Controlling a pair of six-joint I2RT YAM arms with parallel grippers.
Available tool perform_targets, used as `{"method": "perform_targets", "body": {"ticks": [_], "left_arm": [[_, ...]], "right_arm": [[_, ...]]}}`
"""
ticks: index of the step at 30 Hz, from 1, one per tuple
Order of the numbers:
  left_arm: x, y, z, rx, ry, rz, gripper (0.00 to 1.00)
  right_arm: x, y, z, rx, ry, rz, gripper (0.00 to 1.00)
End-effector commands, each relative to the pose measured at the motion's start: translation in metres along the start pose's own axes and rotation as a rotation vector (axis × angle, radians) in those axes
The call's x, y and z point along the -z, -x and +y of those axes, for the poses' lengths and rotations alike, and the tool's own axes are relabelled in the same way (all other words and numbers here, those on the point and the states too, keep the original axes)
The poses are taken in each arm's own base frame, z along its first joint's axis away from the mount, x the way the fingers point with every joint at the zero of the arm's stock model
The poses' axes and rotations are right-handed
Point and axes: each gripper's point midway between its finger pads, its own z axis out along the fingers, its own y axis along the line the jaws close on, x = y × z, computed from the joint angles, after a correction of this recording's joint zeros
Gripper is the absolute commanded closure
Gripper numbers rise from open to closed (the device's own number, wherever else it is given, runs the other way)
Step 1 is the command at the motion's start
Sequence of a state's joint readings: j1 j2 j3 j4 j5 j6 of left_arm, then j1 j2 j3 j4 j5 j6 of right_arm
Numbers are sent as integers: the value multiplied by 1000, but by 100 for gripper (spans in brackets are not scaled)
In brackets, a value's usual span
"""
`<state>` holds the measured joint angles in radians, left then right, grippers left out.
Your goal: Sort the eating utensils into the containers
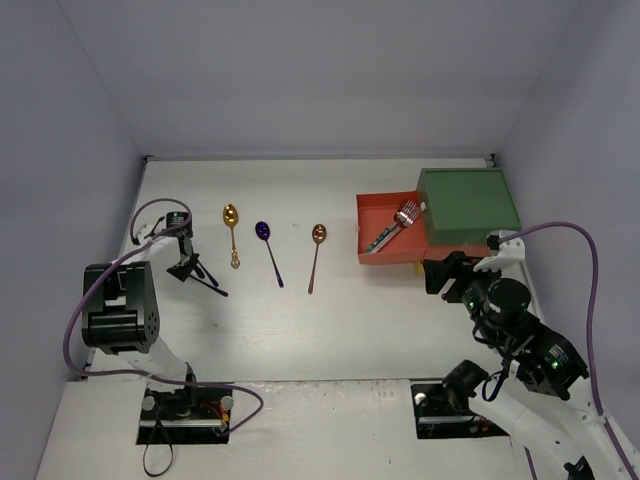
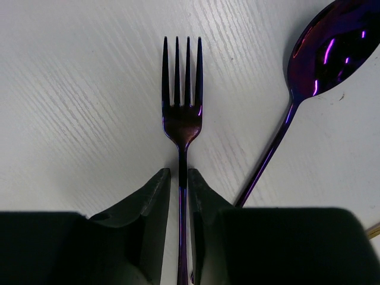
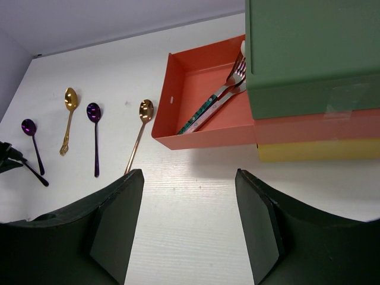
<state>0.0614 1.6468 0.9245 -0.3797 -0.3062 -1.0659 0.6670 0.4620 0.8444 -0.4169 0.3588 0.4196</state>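
Observation:
A purple fork (image 2: 182,116) lies on the white table, tines pointing away. My left gripper (image 2: 179,178) has its jaws closed in on the fork's thin handle, low at the tabletop. A purple spoon (image 2: 332,47) lies just to the right of it. Further right lie a gold spoon (image 1: 231,215), a dark blue spoon (image 1: 263,231) and a copper spoon (image 1: 319,234). The containers are one stacked block with a green top (image 1: 468,200). Its red-orange drawer (image 1: 375,205) is pulled out and holds forks (image 1: 405,215). My right gripper (image 1: 440,272) hangs open and empty in front of the drawer.
The yellow bottom box (image 3: 314,150) sits under the red one. The three spoons lie in a row across the middle of the table. Grey walls close in the table at the back and both sides.

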Motion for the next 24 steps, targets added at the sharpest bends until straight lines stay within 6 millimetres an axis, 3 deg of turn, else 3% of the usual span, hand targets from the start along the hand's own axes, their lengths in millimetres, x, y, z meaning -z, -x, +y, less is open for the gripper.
{"method": "perform_targets", "body": {"ticks": [1, 5, 9, 16, 20, 24], "left_arm": [[-10, -27, 28, -16, 105, 107, 91], [-2, -25, 30, -22, 94, 111, 100], [10, -19, 33, -38, 77, 95, 100], [63, 15, 26, -72, -76, -21, 100], [116, 41, 1, -148, -266, -141, 100], [188, 43, -54, -361, -536, -256, 100]], "right_arm": [[0, 12, 4, -31, 10, -43, 39], [1, 12, 4, -36, 10, -42, 39], [2, 13, 3, -41, 10, -48, 39], [6, 18, 4, -60, 18, -60, 39], [8, 20, 3, -64, 15, -68, 39], [9, 21, 3, -67, 14, -72, 39]]}}
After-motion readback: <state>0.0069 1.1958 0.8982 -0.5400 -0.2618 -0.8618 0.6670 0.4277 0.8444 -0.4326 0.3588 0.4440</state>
